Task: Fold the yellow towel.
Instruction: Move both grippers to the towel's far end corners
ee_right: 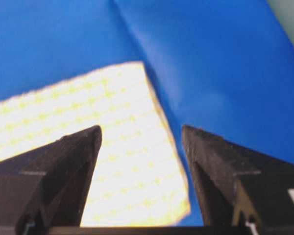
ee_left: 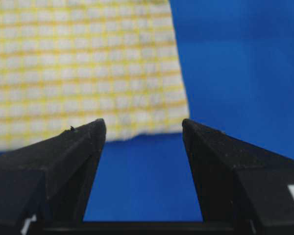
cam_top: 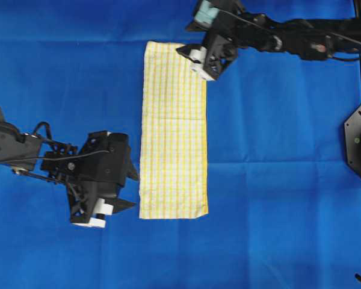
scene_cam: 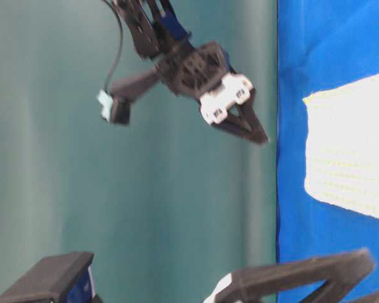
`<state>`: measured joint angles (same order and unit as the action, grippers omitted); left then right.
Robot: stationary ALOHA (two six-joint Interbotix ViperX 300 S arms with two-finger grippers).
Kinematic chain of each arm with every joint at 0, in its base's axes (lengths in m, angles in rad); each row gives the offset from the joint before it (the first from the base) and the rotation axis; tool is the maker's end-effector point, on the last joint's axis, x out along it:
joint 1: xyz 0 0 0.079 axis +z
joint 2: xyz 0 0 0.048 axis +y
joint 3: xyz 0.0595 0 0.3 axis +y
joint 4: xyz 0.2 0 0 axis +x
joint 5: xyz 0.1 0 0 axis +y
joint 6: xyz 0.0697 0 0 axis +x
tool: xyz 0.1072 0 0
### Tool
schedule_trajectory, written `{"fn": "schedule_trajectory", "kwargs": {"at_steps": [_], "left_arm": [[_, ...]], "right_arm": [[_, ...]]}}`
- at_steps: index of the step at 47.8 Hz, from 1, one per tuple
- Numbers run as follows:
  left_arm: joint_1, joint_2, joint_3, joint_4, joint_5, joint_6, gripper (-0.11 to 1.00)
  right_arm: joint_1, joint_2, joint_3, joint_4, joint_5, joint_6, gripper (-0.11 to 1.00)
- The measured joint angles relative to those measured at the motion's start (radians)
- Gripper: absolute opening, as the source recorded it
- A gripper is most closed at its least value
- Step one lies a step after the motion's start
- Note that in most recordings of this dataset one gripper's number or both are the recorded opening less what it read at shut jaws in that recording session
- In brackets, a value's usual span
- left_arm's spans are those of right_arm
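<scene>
The yellow towel (cam_top: 173,129) lies flat on the blue cloth as a long narrow strip, running from the far side to the near side. My left gripper (cam_top: 135,191) is open and empty, just left of the towel's near left corner and not touching it. In the left wrist view the towel (ee_left: 83,63) lies ahead of the open gripper (ee_left: 142,129), with blue cloth between the jaws. My right gripper (cam_top: 189,60) is open and empty, above the towel's far right corner. In the right wrist view the towel (ee_right: 112,142) shows between and beyond the open jaws (ee_right: 141,134).
The blue cloth backdrop (cam_top: 277,156) covers the whole table, with faint creases. The table-level view shows my right gripper (scene_cam: 256,129) raised in the air, the towel (scene_cam: 350,151) at the right, and part of the left gripper (scene_cam: 303,274) at the bottom edge.
</scene>
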<state>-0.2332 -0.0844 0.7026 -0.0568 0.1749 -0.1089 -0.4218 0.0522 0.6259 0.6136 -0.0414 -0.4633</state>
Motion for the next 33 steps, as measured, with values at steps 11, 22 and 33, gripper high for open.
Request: {"fn": "schedule_trajectory", "kwargs": {"at_steps": [11,22,33], "left_arm": [[0.1,-0.067,0.04,0.002,-0.006,-0.002,0.57],[0.196,-0.103,0.084,0.002,-0.104,0.005,0.57],[0.232,-0.12,0.107,0.003,-0.137,0.005,0.57]], "right_arm": [[0.038,-0.163,0.146,0.0,-0.028,0.002,0.66],[0.126,-0.282,0.267,0.002,-0.071,0.017,0.66],[0.152,-0.313,0.295,0.008,-0.097,0.02,0.66]]}}
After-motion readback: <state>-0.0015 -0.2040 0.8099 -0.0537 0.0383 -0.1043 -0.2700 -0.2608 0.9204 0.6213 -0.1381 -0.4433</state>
